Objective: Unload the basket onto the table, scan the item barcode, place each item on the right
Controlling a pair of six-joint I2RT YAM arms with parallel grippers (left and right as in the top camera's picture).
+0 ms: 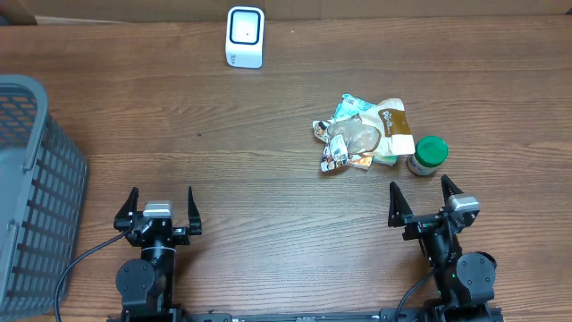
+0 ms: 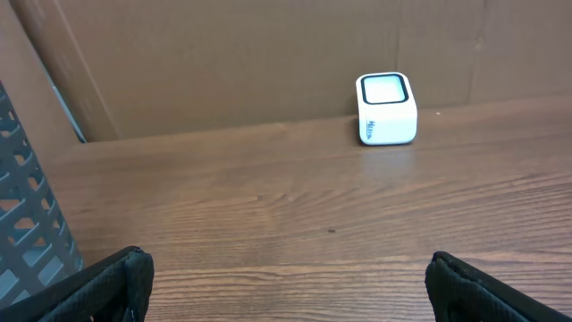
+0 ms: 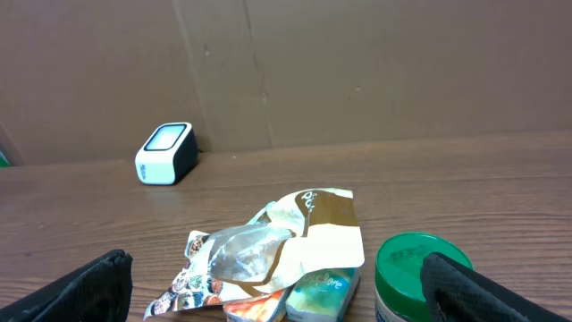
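Here, left pincer (image 1: pixel 162 192) and right pincer (image 1: pixel 419 184) are held wide and empty; packets (image 1: pixel 360 136) are piled beside a green-lidded jar (image 1: pixel 429 154); the scanner (image 1: pixel 245 37) is set apart.

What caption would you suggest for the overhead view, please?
Left pincer and right pincer open, empty; snack packets, green-lidded jar ahead of the right; white scanner at far edge; grey basket left.

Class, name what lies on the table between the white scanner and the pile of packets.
Nothing: only bare wooden table lies between the scanner and the packets, shown in the overhead view and the right wrist view.
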